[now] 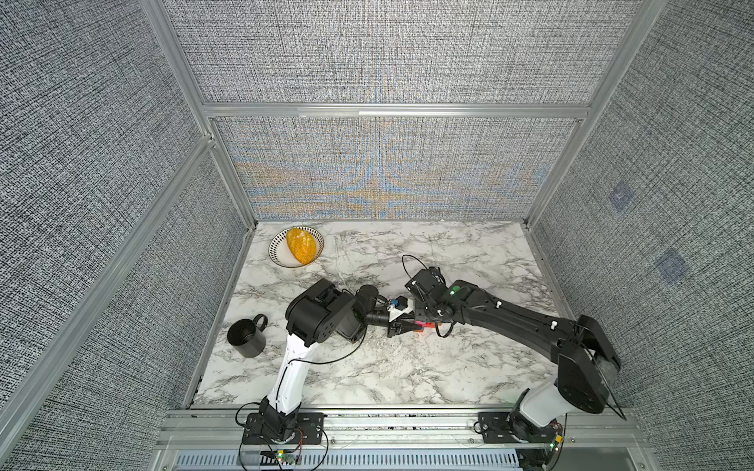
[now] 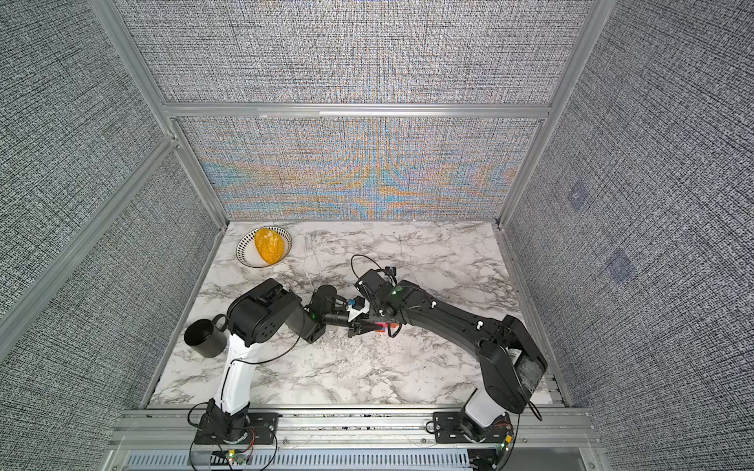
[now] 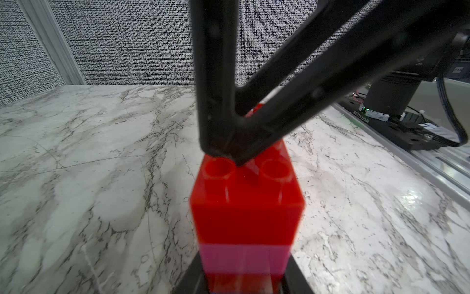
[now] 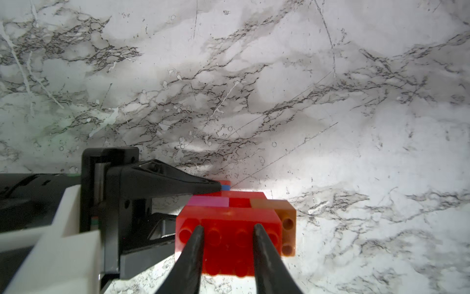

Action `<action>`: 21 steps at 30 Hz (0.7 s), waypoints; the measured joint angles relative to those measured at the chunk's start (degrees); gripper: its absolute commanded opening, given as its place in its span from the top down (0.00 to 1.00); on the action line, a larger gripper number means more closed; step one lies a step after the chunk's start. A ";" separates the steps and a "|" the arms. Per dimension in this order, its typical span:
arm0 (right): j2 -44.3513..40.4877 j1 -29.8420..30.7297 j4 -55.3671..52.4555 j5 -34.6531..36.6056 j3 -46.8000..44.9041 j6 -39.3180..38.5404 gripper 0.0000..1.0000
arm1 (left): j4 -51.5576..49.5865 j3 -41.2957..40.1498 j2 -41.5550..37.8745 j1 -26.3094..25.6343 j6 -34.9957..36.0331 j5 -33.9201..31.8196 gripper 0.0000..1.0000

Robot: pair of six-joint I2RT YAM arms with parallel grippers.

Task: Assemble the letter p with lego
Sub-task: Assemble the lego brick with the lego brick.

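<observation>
- The letter p (image 4: 239, 202) sits at mid-counter (image 4: 254, 76), in the lower centre of the right wrist frame
- Left gripper (image 3: 243, 280): jaws pinching the letter p near its pink end
- Right gripper (image 4: 229, 227): jaws drawn nearly together, tips on the studs of the long red brick (image 4: 229, 254)
- Step, as judged: you are seating that brick; next, press squarely while the left braces, then release

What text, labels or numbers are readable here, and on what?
"J0351122049", blurred, digits uncertain: printed on the black base plate.
Small label on the right arm: too small to read.
Lego, bowl, mug: no text visible.
</observation>
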 measured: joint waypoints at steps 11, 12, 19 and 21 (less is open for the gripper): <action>1.51 0.37 -2.01 0.39 3.13 -0.09 0.65 | -0.04 0.20 0.28 0.11 0.00 0.37 1.00; 2.23 0.35 -3.19 0.26 4.66 -0.22 0.65 | -0.04 0.20 0.31 0.11 -0.02 0.42 1.00; 3.98 -0.48 -9.20 -0.02 19.69 -4.83 0.65 | -0.04 0.17 0.39 0.17 -0.02 0.50 1.00; 2.97 -1.53 -9.31 0.81 21.94 -6.16 0.65 | -0.04 0.13 0.20 0.17 -0.04 0.48 1.00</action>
